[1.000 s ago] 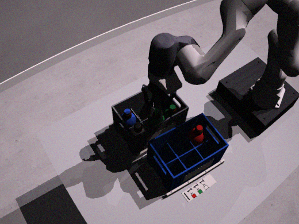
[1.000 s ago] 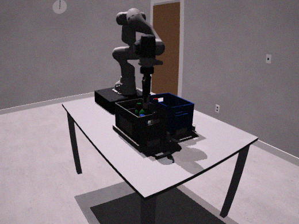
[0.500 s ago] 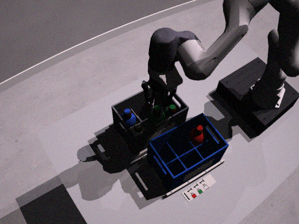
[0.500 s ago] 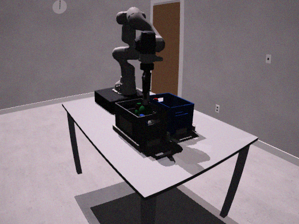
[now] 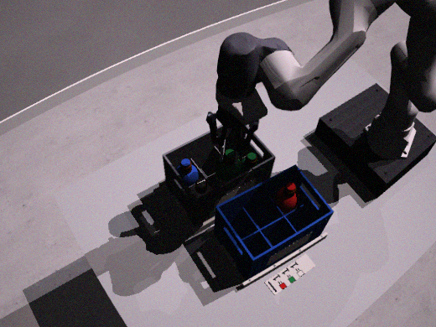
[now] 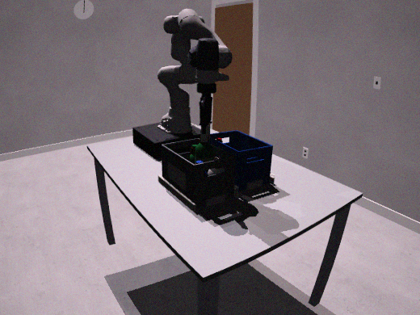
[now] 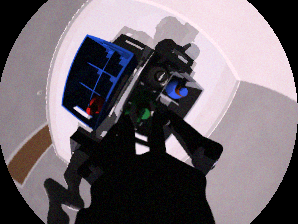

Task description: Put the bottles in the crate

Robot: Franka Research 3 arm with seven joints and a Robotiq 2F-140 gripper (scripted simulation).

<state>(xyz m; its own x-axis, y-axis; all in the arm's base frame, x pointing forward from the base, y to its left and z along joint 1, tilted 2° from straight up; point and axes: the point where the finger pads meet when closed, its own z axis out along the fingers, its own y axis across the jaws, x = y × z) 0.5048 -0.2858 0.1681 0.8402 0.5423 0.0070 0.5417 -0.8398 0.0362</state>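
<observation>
My gripper point(image 5: 230, 147) is shut on a green-label bottle point(image 5: 229, 161) and holds it partly raised out of the black crate point(image 5: 214, 173); it also shows in the exterior view point(image 6: 199, 150). The black crate holds a blue-label bottle point(image 5: 187, 171) at its left end, another green-label bottle point(image 5: 251, 158) at its right end, and a dark-capped bottle point(image 5: 201, 185). The blue crate point(image 5: 272, 220) holds one red-label bottle point(image 5: 288, 196), upright in its far right cell. The pick list point(image 5: 290, 274) lies beside the blue crate and shows a red and a green square.
The robot's black base plate point(image 5: 375, 136) stands behind the crates on the right. Both crates stand side by side near the middle of the table point(image 6: 226, 202). The wrist view shows both crates from above, with the blue one point(image 7: 96, 83) on the left.
</observation>
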